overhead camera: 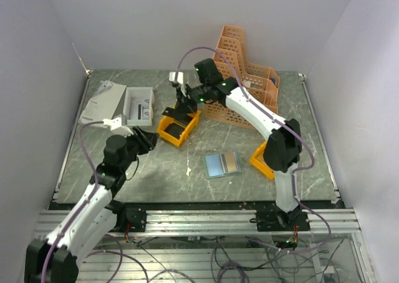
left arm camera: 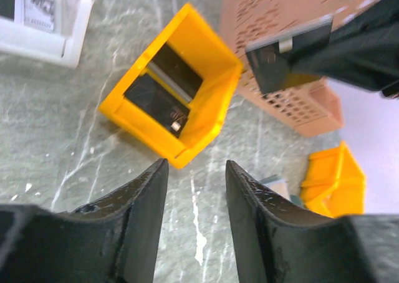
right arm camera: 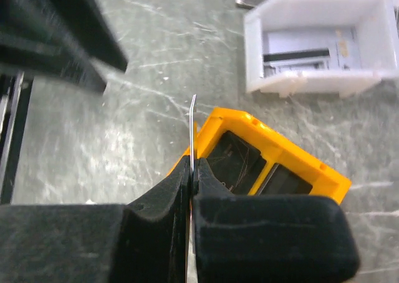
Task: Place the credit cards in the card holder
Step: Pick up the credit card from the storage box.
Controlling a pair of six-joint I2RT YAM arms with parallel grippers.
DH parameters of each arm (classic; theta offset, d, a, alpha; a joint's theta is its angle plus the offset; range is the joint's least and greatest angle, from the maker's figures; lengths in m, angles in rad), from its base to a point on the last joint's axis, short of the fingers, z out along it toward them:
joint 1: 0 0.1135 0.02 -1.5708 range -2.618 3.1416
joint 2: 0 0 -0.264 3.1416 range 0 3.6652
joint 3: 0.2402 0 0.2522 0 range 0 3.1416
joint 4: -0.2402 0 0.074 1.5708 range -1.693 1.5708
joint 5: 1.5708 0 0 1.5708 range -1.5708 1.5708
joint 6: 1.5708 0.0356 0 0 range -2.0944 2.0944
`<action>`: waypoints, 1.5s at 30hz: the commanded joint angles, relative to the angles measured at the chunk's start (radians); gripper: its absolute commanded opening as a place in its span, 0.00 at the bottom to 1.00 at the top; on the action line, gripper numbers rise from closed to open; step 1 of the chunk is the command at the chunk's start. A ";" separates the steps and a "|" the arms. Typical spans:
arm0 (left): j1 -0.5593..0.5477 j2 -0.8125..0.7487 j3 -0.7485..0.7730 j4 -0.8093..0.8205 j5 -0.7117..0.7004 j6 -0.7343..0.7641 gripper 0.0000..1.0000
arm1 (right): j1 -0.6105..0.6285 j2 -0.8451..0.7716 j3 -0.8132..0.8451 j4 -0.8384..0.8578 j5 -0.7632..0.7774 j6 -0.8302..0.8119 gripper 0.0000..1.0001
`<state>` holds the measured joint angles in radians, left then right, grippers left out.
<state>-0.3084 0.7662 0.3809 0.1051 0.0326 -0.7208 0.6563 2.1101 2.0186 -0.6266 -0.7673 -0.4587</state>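
Note:
The card holder (overhead camera: 223,164) lies open on the table, bluish and tan inside; its corner (left arm camera: 279,186) shows in the left wrist view. My right gripper (overhead camera: 181,103) (right arm camera: 193,161) is shut on one credit card (right arm camera: 192,124), seen edge-on as a thin line, and holds it above a small yellow bin (overhead camera: 177,128) (right arm camera: 293,152). From the left wrist the held card (left arm camera: 283,62) looks dark. More dark cards (left arm camera: 163,91) (right arm camera: 237,161) stand inside that bin (left arm camera: 199,108). My left gripper (overhead camera: 147,140) (left arm camera: 196,171) is open and empty, just left of the bin.
A second yellow bin (overhead camera: 262,160) (left arm camera: 333,180) sits right of the card holder. Orange mesh baskets (overhead camera: 244,77) (left arm camera: 293,102) stand at the back. A white box (overhead camera: 139,105) (right arm camera: 315,46) (left arm camera: 43,27) and white papers (overhead camera: 103,102) lie at the back left.

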 commanded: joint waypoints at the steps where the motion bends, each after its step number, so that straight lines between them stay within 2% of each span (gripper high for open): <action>1: 0.006 -0.187 -0.088 0.103 0.003 0.006 0.55 | -0.040 -0.155 -0.148 -0.077 -0.264 -0.429 0.00; 3: 0.006 -0.270 -0.132 0.156 0.029 -0.020 0.60 | -0.059 -0.219 -0.208 -0.228 -0.357 -0.696 0.00; 4: 0.006 -0.306 -0.150 0.175 0.039 -0.036 0.65 | -0.067 -0.247 -0.234 -0.310 -0.377 -0.859 0.00; 7: 0.006 -0.377 -0.194 0.270 0.143 -0.047 0.80 | -0.072 -0.308 -0.281 -0.515 -0.379 -1.201 0.00; 12: 0.005 -0.306 -0.202 0.466 0.354 -0.044 0.81 | -0.072 -0.381 -0.344 -0.732 -0.381 -1.462 0.00; 16: -0.017 -0.160 -0.221 0.707 0.448 -0.077 0.84 | -0.072 -0.480 -0.458 -0.722 -0.389 -1.470 0.00; 19: -0.086 -0.033 -0.213 0.831 0.459 -0.061 0.84 | -0.073 -0.577 -0.551 -0.642 -0.388 -1.408 0.00; 23: -0.197 0.059 -0.188 0.839 0.363 -0.003 0.82 | -0.082 -0.654 -0.625 -0.479 -0.392 -1.179 0.00; 24: -0.201 0.070 -0.184 0.823 0.331 -0.005 0.81 | -0.090 -0.652 -0.630 -0.364 -0.387 -1.025 0.00; 25: -0.202 0.078 -0.181 0.787 0.297 -0.018 0.81 | -0.100 -0.650 -0.643 -0.226 -0.365 -0.803 0.00; 27: -0.197 0.083 -0.170 0.659 0.191 -0.047 0.79 | -0.107 -0.644 -0.682 0.073 -0.229 -0.345 0.00; 29: -0.185 0.089 -0.165 0.590 0.156 -0.080 0.79 | -0.109 -0.602 -0.670 0.191 -0.112 -0.080 0.00; 30: -0.179 0.097 -0.176 0.628 0.165 -0.104 0.75 | -0.110 -0.566 -0.641 0.194 -0.085 -0.023 0.00; 32: -0.164 0.119 -0.207 0.688 0.176 -0.160 0.53 | -0.110 -0.488 -0.570 0.189 -0.054 0.069 0.00; 34: -0.134 0.131 -0.192 0.603 0.163 -0.187 0.36 | -0.102 -0.430 -0.511 0.215 -0.012 0.140 0.00; 35: -0.124 0.129 -0.171 0.512 0.140 -0.188 0.32 | -0.092 -0.404 -0.488 0.232 0.024 0.165 0.00; 38: -0.118 0.101 -0.096 0.209 0.015 -0.145 0.32 | -0.043 -0.302 -0.373 0.227 0.165 0.171 0.00; 40: -0.117 0.074 -0.066 0.089 -0.048 -0.117 0.33 | -0.019 -0.206 -0.272 0.194 0.235 0.181 0.00; 43: -0.115 0.026 -0.058 0.030 -0.088 -0.102 0.38 | -0.012 -0.048 -0.130 0.112 0.226 0.224 0.00; 45: -0.111 0.010 -0.083 0.082 -0.076 -0.101 0.44 | -0.012 -0.012 -0.095 0.098 0.158 0.254 0.00</action>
<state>-0.4320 0.8150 0.2932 0.2626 0.0322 -0.8524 0.6426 2.0026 1.8469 -0.4690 -0.6037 -0.3080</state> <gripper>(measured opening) 0.388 0.009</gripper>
